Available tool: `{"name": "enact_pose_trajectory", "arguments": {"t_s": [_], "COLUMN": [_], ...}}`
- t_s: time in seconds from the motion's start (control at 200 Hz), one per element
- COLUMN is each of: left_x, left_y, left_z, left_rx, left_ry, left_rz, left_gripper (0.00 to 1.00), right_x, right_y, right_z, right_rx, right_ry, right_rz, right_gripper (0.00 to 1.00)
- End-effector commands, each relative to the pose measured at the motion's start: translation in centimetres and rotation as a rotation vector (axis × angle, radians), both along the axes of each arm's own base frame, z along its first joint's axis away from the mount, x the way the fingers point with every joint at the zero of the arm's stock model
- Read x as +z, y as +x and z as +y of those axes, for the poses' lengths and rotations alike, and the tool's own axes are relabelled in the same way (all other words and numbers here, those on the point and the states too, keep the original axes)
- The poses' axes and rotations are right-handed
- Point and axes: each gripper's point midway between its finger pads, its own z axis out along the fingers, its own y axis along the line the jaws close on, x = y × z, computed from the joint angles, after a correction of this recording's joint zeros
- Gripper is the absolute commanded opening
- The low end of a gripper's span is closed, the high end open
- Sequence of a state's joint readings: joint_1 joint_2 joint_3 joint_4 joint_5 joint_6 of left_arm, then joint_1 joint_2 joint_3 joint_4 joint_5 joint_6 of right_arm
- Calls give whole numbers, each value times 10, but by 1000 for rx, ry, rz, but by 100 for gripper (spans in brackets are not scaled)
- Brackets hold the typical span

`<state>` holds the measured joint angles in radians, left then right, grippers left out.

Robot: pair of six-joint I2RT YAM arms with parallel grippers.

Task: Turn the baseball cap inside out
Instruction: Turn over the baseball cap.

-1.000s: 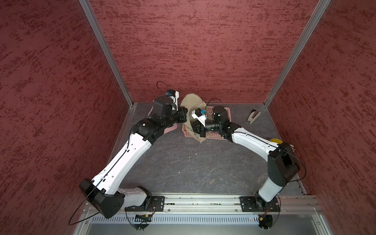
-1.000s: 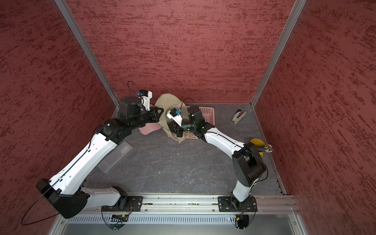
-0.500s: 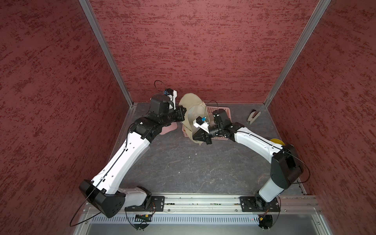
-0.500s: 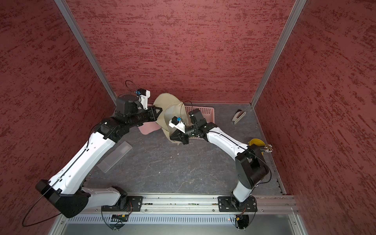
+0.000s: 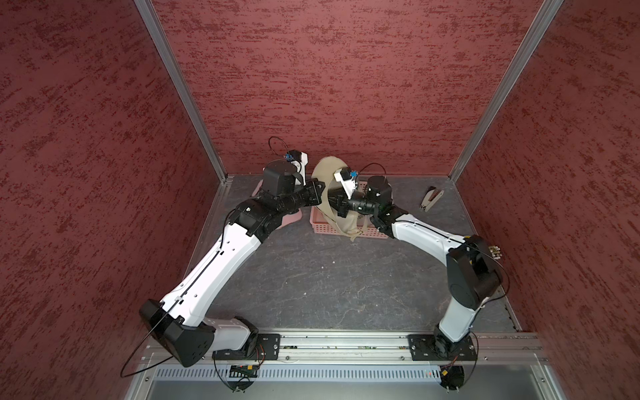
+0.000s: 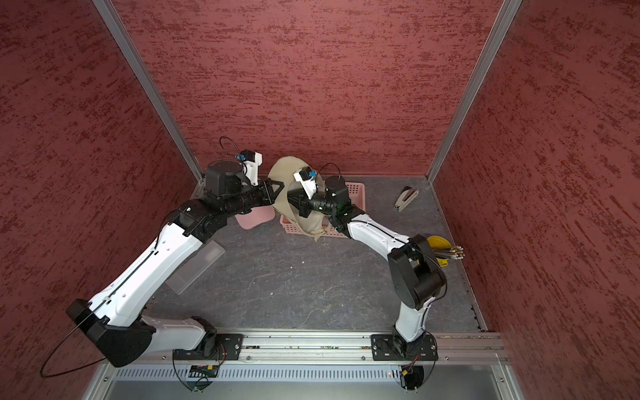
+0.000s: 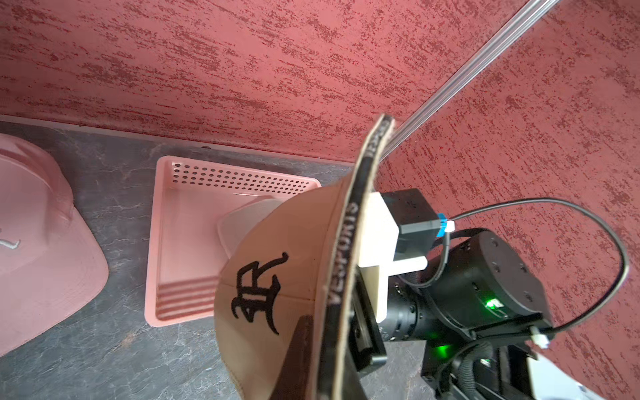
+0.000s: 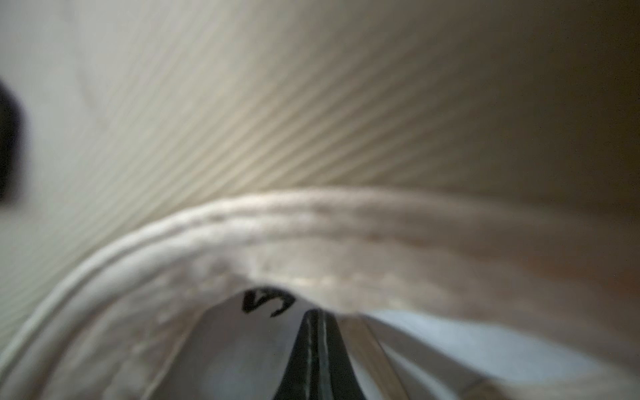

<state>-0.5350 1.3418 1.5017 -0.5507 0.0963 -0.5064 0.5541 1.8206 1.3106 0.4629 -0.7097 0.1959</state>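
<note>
At the far left of the dark grey bench [image 5: 329, 277], a pink fabric cap [image 7: 41, 242] lies flat. It is not touched by anything.

Just to its right, the left end effector [image 5: 318, 189] is pressed together on the rim of the beige fabric baseball cap [image 7: 277, 249] with a black embroidered letter, close to the black inner sweatband [image 7: 349, 242]. Over the last second this arm has hardly been displaced, so the cap is kept in the air at the far middle of the bench. It hangs over the left part of the pink perforated plastic basket [image 7: 154, 249], with its brim pointing up.

The change is found further right. Half a second ago the wrist of the right arm was lowered and drawn toward the near side. Now it has been raised and brought back toward the far wall, almost level with the left wrist. The right end effector [image 8: 316, 332] is seen in its own wrist view inside the crown, under a curved seam, with the fingers pressed together. Whether any fabric is caught between them cannot be told, because the view is blurred.

For the task, little appears to be gained yet. In the left wrist view the crown is still bulged outward and the embroidered letter is still on the outer face, so the cap is judged not to be inverted. The return of the right wrist is probably a new attempt to push the crown through the opening while the rim is held.
</note>
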Motion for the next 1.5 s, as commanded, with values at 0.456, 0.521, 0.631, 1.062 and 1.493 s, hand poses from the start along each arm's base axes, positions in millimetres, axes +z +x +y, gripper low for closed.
{"name": "enact_pose_trajectory", "arguments": {"t_s": [0.456, 0.521, 0.631, 1.062, 1.493], "left_x": [20, 21, 17, -6, -15], "left_y": [24, 18, 9, -3, -12], "left_z": [17, 17, 17, -4, 1], "left_rx": [54, 39, 13, -60, -48], "left_ry": [-71, -70, -57, -125, -127], "left_rz": [-46, -47, -40, 26, 59], "left_gripper": [0, 0, 0, 0, 0], "right_x": [-2, -2, 4, 57, 49], "right_y": [-85, -57, -4, 32, 84], "right_z": [23, 12, -12, -10, -102], "right_rx": [368, 220, -74, -235, -760], "right_ry": [-45, -62, -62, 110, 198], "right_rz": [-114, -74, -29, -74, -78], "right_gripper": [0, 2, 3, 1, 0]}}
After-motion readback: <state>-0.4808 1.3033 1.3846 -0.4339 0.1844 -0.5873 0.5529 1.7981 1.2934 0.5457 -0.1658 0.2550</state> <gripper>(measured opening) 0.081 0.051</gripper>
